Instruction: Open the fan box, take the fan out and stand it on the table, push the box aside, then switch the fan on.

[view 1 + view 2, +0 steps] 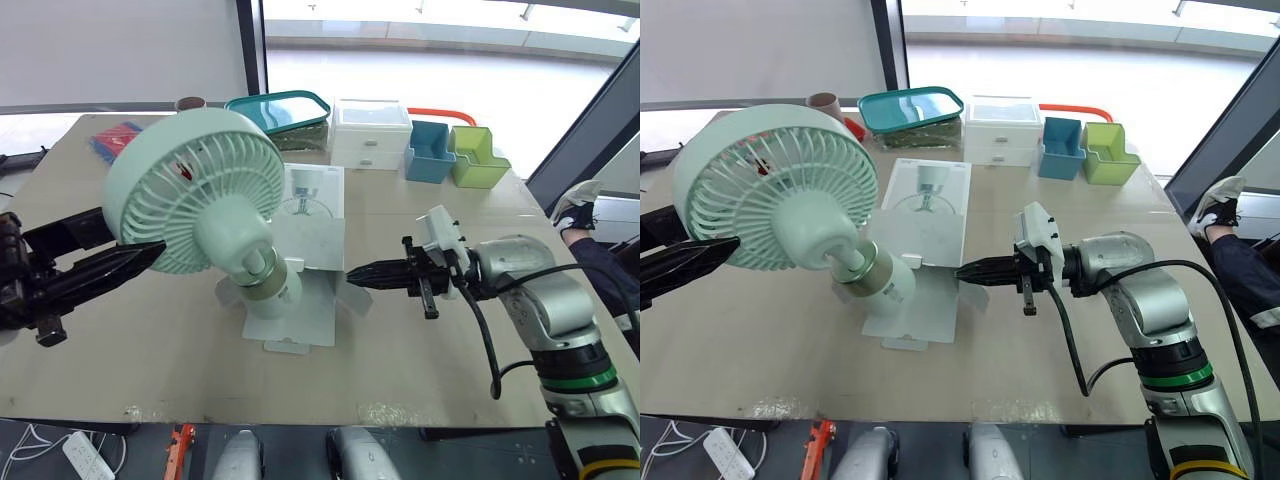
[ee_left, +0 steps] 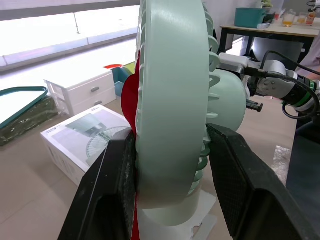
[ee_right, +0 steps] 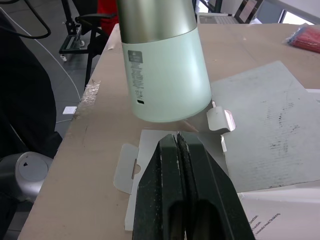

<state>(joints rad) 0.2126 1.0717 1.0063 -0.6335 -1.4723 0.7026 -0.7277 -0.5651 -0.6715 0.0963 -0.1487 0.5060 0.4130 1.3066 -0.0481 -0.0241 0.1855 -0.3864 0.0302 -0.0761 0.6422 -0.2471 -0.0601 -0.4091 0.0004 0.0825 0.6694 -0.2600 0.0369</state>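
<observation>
A mint-green fan [image 1: 195, 190] hangs tilted over the table, its round head high on the left. Its cylindrical base [image 3: 165, 75] sits low over the spread flaps of the white fan box [image 1: 312, 232]. My left gripper [image 2: 170, 145] is shut on the fan's head, one black finger [image 2: 107, 195] on each face of the grille rim. My right gripper [image 1: 352, 273] is shut with nothing in it. Its tips lie just above the box's front flap [image 3: 150, 150], a short way right of the fan's base.
Along the table's far edge stand a teal tray [image 1: 280, 108], a white drawer unit [image 1: 370, 133], a blue bin [image 1: 430, 152] and a green bin [image 1: 478, 158]. A red packet [image 1: 115, 138] lies far left. A person's shoe [image 1: 578, 205] shows past the right edge.
</observation>
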